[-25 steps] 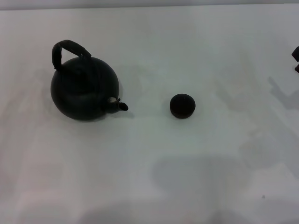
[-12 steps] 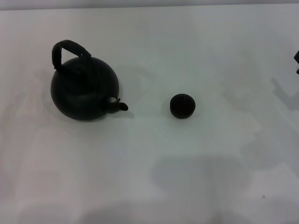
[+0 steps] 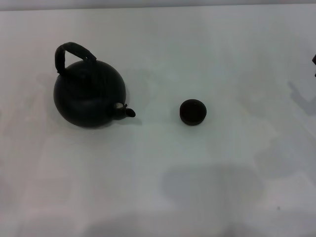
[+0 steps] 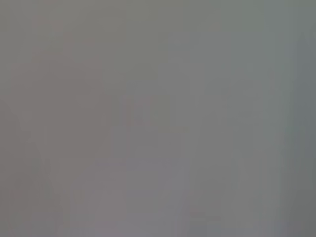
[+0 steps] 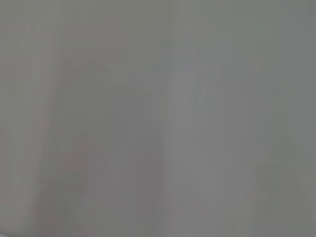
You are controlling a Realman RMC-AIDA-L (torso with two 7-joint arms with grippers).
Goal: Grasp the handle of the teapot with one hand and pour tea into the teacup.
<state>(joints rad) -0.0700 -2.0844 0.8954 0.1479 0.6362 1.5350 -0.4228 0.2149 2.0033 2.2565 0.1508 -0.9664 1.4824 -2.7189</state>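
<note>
Teapot (image 3: pixel 89 96) upright on counter (image 3: pixel 197 187), cup (image 3: pixel 192 112) near spout, not touching. Right tool (image 3: pixel 314 60) at edge, open or closed unclear. Fits before pouring or after.

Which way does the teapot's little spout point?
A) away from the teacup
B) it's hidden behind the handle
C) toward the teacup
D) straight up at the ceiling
C: in the head view the teapot has its spout sticking out on the side that faces the teacup, with bare table between them, while the handle arches over the far side.
</note>
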